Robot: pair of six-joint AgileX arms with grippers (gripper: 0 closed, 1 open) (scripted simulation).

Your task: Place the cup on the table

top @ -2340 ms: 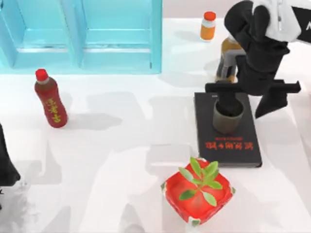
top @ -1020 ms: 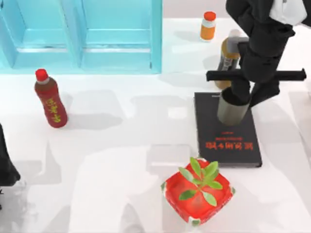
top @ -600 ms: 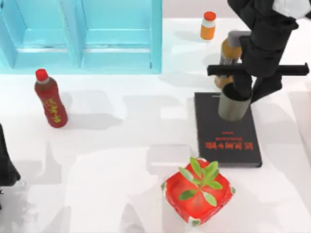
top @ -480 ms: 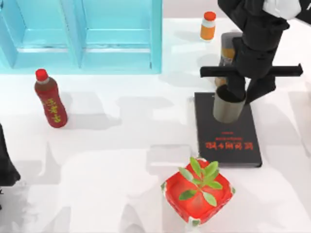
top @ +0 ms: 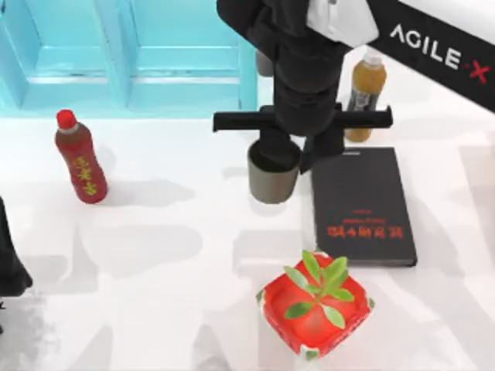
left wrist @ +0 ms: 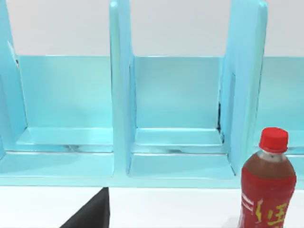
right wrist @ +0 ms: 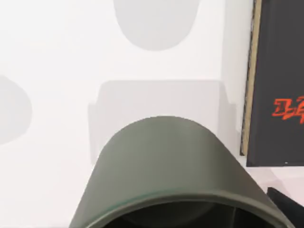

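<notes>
Top view, right gripper: it hangs over the middle of the table, black fingers closed on the rim of the cup, one of them reaching down inside it.
Top view, cup: upright in that grip, its dark mouth facing up, just left of the black book and apart from it, with white tabletop around it; whether its base touches the surface I cannot tell.
Top view, book: lies flat right of centre, red lettering near its near end.
Top view, plant pot: red and square with green leaves, near side, just in front of the book's left corner.
Top view, bottles: a red-capped bottle stands at the left; an orange one stands far right, behind the book.
Top view, shelf: light blue, along the far left.
Top view, left arm: parked at the left edge, a dark shape.
Left wrist view: the blue shelf straight ahead with the red-capped bottle in front of it; I cannot tell how the left fingers stand.
Right wrist view: the cup close under the camera, olive-grey wall and dark inside, white table beyond it and the book's edge to one side.
</notes>
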